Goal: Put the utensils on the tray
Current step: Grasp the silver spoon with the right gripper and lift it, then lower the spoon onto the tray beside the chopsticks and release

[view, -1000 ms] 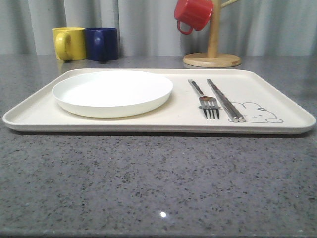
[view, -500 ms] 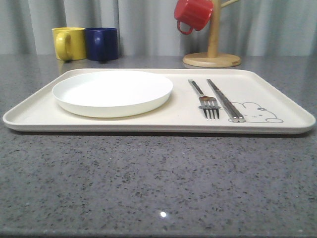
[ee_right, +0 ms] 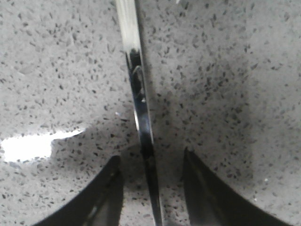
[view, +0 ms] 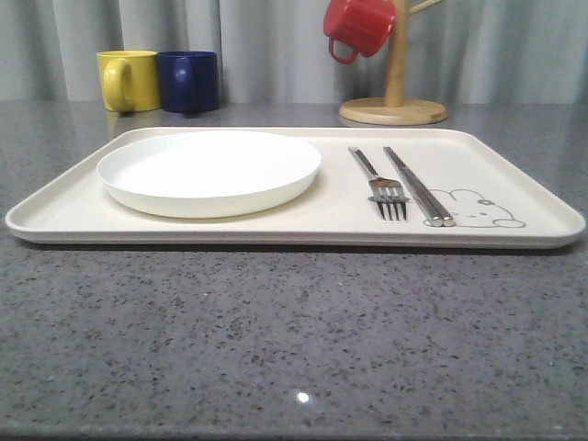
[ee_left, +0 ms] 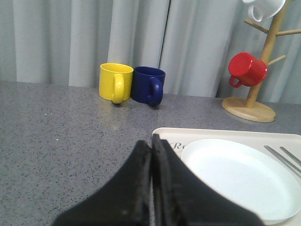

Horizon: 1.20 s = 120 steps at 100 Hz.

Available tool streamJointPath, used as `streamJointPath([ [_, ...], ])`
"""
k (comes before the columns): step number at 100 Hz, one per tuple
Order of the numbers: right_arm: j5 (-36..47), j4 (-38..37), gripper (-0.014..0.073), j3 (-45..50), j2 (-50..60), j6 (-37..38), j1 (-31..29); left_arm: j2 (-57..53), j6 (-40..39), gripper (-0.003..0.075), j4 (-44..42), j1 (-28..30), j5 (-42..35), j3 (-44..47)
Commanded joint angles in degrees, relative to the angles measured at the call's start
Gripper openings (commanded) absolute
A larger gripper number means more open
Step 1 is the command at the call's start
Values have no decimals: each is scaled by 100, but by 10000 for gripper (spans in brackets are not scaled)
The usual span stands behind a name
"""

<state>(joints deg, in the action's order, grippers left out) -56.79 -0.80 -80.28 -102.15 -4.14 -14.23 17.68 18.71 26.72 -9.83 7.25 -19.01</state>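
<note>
Grey speckled table (view: 294,340) in front, stretching back to pale curtains.

Nearest on it, cream tray (view: 55,216), long side toward the viewer, low rim all round. On its left half, round white plate (view: 209,171). Right of the plate, lying flat on the tray, fork (view: 378,184) with tines toward the near edge. Just beside the fork on its right, chopsticks (view: 419,187), the pair together and roughly parallel to the fork, near tips touching a grey rabbit drawing (view: 478,209) by the tray's right near corner.

Beyond the tray, far left, yellow mug (view: 128,80) and blue mug (view: 188,81) side by side, touching or nearly so. Far right, wooden mug tree (view: 393,101) with a red mug (view: 358,26) hung on a branch.

From the left wrist: left pincer (ee_left: 151,150) closed, black fingers (ee_left: 136,183) pressed together, nothing between them, held over bare table just beside the tray's left end. White mug (ee_left: 264,7) high on the tree.

From the right wrist: right pincer (ee_right: 150,188) open, dark fingers (ee_right: 106,197) set either side of a slim silver handle (ee_right: 140,108) lying on bare table. Not touching it. Which utensil: cannot tell, ends out of sight.
</note>
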Motion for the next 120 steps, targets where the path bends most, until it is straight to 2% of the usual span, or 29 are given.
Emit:
streamJointPath([
  [1,144,1,227,-178,267,-51,-44,35,-31,-18,19,-32,-444,-144],
  [13,138,5,70,-178,267,-51,-44,35,-31,-18,19,-32,-444,-144],
  [23,128,37,-15,-178,267,-45,-44,35,-31,-18,19,-32,-444,-144],
  [31,128,159,-47,-183,276,-45,-44,35,-31,-18,19,-32,-444,-144],
  [49,38,578,-48,-235,562,-45,46,35,-31,-18,19,-32,-444,-144],
  [61,-104,669,-48,-235,943,91,341,35,-31,-18,19,-32,-444,-144],
  [87,-196,555,-48,-235,1623,977,1510,35,-31,-18,19,-32,-444,-144],
  [109,-16,-55,-48,-209,1497,2137,2653,35,-31,-18,19,-32,-444,-144],
  [120,215,-199,-48,-209,1329,2507,3019,35,-31,-18,19,-32,-444,-144],
])
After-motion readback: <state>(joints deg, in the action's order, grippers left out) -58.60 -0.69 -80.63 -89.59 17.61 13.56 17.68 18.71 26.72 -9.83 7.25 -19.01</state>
